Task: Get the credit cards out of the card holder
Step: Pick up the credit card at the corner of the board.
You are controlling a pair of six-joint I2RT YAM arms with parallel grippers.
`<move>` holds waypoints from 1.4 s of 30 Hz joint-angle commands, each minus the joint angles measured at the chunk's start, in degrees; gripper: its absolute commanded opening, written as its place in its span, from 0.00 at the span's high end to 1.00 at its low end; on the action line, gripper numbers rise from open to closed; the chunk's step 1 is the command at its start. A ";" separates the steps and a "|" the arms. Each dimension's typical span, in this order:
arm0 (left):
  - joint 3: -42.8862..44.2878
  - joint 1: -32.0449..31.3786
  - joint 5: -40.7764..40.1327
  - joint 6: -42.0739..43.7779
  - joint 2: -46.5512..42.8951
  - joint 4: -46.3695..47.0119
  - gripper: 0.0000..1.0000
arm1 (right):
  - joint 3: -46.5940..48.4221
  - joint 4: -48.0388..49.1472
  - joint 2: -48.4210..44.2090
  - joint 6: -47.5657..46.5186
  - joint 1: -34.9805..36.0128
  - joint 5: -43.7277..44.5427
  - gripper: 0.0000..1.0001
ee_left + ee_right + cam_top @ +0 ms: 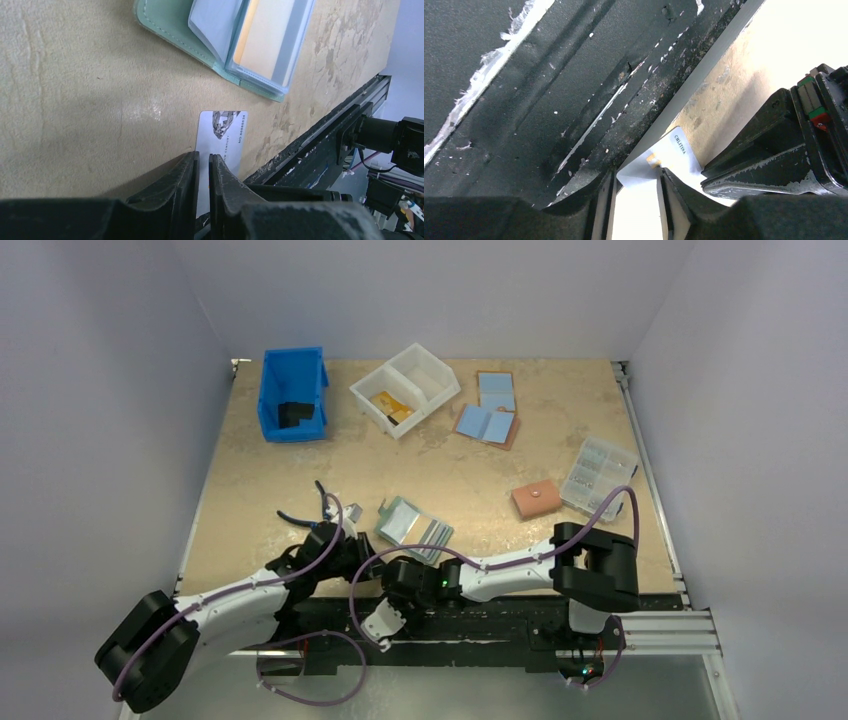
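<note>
The teal card holder [413, 525] [170, 25] lies open on the table, and a tan-orange credit card [246, 35] shows inside its clear sleeves. A white credit card [222, 135] [674, 150] lies flat outside the holder, overhanging the table's near edge. My left gripper [203, 157] [352, 543] is shut to a narrow slit, its tips down on that card. My right gripper [636, 174] [383, 625] sits below the table edge, open, with the card's overhanging corner between its fingers.
A blue bin [293, 395] and a white divided tray [405, 388] stand at the back. Light-blue-and-brown wallets [487, 410], a salmon wallet [536, 498] and a clear organiser box [598, 476] lie to the right. A black rail [500, 625] runs along the near edge.
</note>
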 commanded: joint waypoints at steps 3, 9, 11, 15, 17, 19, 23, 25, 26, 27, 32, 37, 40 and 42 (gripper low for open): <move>0.08 -0.34 -0.03 -0.21 -3.85 -5.66 0.83 | 0.32 -0.85 -2.11 -0.55 0.44 0.14 0.72; 2.64 -0.30 -2.87 -0.98 -8.83 -11.96 0.77 | 1.59 -3.57 -4.16 0.28 0.44 -2.42 0.87; 3.65 -0.28 -4.12 -1.23 -10.71 -14.08 0.75 | 1.85 -3.78 -4.76 0.29 0.48 -2.57 0.89; 5.78 -0.18 -7.27 -1.60 -14.70 -18.47 0.71 | 2.56 -3.76 -5.82 1.50 0.31 -3.48 0.94; 7.17 -0.26 -9.24 -1.73 -16.98 -21.12 0.69 | 3.42 -4.19 -6.32 2.58 -0.35 -3.75 0.95; 8.78 -0.21 -12.14 -1.55 -19.48 -23.93 0.62 | 4.42 -4.73 -6.99 4.10 -1.56 -4.72 0.96; 11.72 -0.25 -17.40 -1.02 -25.02 -28.66 0.45 | 6.81 -7.25 -9.26 7.52 -6.74 -11.28 1.00; 12.17 -0.23 -18.92 -1.46 -27.40 -29.61 0.36 | 7.56 -8.31 -10.71 8.77 -10.01 -14.97 1.00; 12.08 -0.25 -19.14 -1.74 -28.34 -29.48 0.32 | 7.85 -8.80 -11.57 9.36 -11.83 -16.80 1.00; 11.80 -0.24 -18.88 -2.22 -28.98 -28.99 0.30 | 8.20 -9.40 -12.29 9.86 -13.43 -19.05 1.00; 9.52 -0.26 -15.99 -3.24 -29.06 -22.82 0.29 | 10.93 -14.64 -14.86 11.79 -22.46 -31.66 1.00; 8.10 -0.20 -14.79 -4.24 -27.63 -15.18 0.29 | 13.59 -18.97 -15.41 13.66 -30.69 -39.79 1.00; 7.62 -0.25 -13.73 -5.08 -26.23 -7.69 0.29 | 14.10 -18.85 -15.86 15.89 -34.91 -41.95 1.00; 7.48 -0.24 -12.30 -4.15 -24.92 -2.53 0.29 | 14.64 -18.81 -16.00 17.63 -38.05 -43.47 1.00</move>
